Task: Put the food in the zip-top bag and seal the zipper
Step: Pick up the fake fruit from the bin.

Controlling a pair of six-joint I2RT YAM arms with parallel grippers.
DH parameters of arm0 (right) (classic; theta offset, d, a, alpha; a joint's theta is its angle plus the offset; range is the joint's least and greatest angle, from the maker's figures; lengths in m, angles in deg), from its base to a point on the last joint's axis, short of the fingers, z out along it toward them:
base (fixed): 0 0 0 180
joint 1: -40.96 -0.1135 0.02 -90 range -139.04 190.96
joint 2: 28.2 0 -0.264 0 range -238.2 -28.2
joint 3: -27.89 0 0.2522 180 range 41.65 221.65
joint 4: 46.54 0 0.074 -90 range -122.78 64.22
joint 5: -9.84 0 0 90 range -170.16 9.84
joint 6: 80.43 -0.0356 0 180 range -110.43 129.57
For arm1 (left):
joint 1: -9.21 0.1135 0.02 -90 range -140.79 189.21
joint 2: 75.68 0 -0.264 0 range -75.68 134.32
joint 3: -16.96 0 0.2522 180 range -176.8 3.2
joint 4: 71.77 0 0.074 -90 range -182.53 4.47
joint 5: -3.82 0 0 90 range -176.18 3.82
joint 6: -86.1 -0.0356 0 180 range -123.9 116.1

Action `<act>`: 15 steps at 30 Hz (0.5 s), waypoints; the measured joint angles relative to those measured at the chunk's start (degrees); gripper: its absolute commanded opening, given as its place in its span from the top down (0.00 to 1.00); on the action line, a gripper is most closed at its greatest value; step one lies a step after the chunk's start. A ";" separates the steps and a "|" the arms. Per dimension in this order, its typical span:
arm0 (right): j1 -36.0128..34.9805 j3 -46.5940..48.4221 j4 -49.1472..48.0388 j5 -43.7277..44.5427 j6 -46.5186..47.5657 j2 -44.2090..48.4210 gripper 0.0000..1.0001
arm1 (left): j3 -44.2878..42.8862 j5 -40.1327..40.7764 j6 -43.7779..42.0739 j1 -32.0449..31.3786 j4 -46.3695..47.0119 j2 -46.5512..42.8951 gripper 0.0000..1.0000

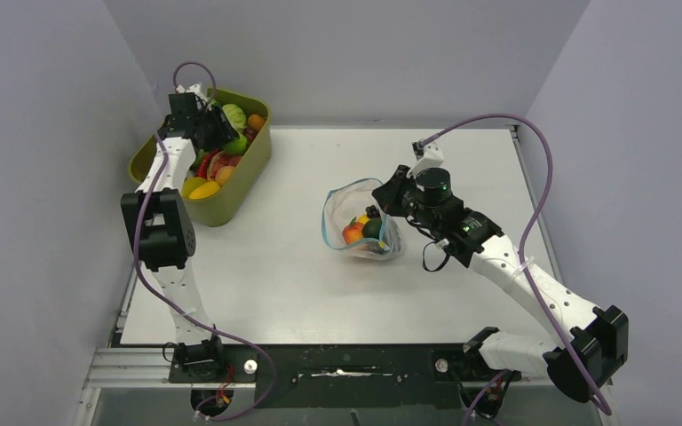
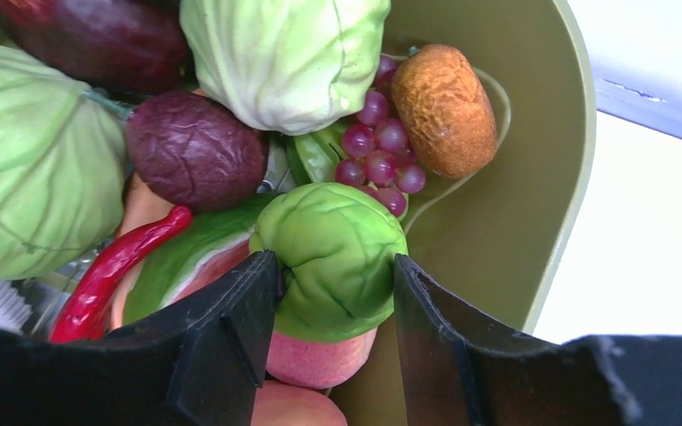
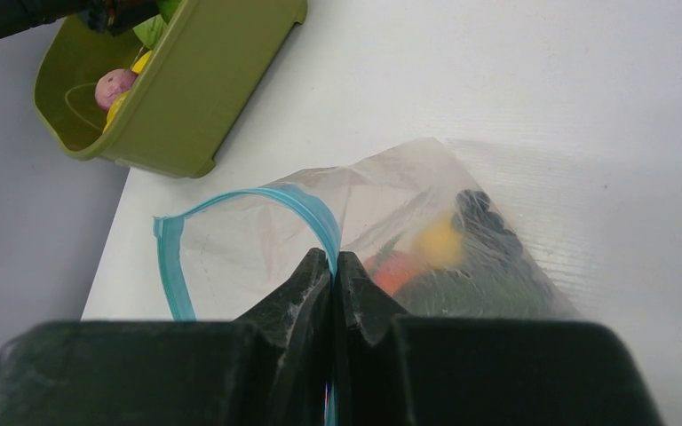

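Note:
The clear zip-top bag (image 1: pixel 360 222) lies mid-table with its mouth held open; several toy foods (image 1: pixel 361 231) are inside. My right gripper (image 1: pixel 389 197) is shut on the teal-blue zipper (image 3: pixel 257 197) strip at the mouth's right side, as the right wrist view (image 3: pixel 333 262) shows. My left gripper (image 1: pixel 209 120) is down in the olive tub (image 1: pixel 250 177). Its fingers (image 2: pixel 231 328) press both sides of a small green cabbage (image 2: pixel 337 257), which lies on a pink peach (image 2: pixel 320 359).
The tub holds more food: a big cabbage (image 2: pixel 284 53), a dark purple fruit (image 2: pixel 195 151), grapes (image 2: pixel 377 151), a brown potato-like piece (image 2: pixel 444 106), a red chili (image 2: pixel 115 266). The tub wall (image 2: pixel 515 177) is close on my left gripper's right. Grey walls enclose the table.

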 measured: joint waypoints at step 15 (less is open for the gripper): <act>-0.37 -0.26 0.00 0.04 -0.76 0.37 1.00 | 7.06 8.94 -0.02 0.02 -1.95 -10.93 0.86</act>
